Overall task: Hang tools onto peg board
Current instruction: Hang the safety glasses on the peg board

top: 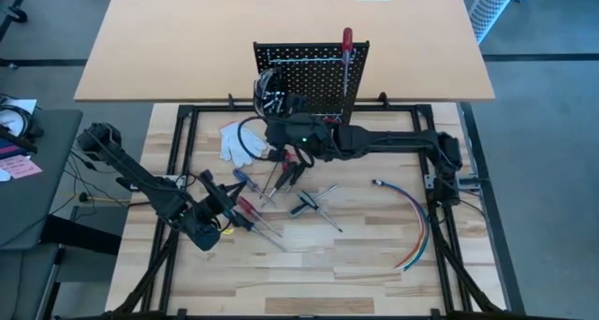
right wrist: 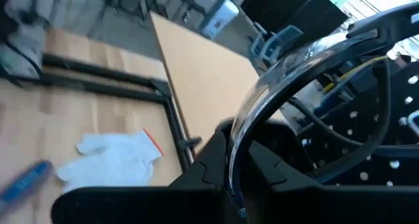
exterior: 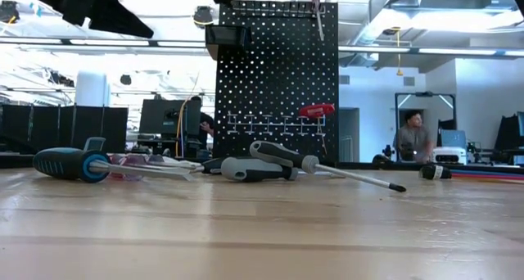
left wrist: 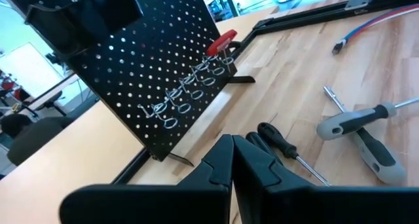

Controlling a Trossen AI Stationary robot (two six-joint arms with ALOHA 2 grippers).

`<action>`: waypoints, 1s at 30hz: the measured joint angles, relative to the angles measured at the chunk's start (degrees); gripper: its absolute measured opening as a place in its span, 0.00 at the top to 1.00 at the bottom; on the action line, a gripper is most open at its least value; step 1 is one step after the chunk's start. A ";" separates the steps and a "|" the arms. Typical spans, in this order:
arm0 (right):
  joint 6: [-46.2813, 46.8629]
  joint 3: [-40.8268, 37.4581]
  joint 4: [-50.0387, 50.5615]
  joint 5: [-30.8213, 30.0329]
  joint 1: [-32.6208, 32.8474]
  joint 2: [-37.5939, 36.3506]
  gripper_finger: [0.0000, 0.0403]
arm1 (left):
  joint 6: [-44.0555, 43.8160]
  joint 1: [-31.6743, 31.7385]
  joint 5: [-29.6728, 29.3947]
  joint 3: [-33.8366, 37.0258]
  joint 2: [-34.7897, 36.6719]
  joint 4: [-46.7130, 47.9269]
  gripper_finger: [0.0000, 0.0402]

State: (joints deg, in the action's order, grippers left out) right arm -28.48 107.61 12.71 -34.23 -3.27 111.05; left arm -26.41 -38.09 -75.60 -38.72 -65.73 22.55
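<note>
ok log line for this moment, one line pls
left hand: shut, empty, over tools | right hand: at peg board, grip unclear | hung: red screwdriver, small red-handled tool | most others on table

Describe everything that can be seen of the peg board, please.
The peg board is a black square panel full of small holes, standing upright on feet at the far side of the wooden table. A row of wire loop holders runs across its lower part. A red-handled screwdriver hangs on its right side, handle up, and a small red-handled tool sits in the loops. A small black bin is fixed near its upper left corner in the low view.
</note>
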 joint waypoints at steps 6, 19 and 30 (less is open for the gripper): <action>6.72 0.07 0.09 6.69 -3.15 -0.67 0.93 | -0.42 0.00 0.32 0.00 0.00 0.02 1.00; 10.66 0.07 0.07 13.62 -7.09 -0.73 0.92 | -0.44 0.00 0.29 0.00 0.00 0.01 1.00; 10.64 0.00 -0.04 13.84 -7.43 -0.40 0.90 | -0.43 0.00 0.27 0.00 0.00 -0.03 1.00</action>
State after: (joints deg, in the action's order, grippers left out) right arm -17.85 107.61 12.67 -20.39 -10.70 110.65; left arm -26.84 -38.09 -75.33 -38.72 -65.73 22.52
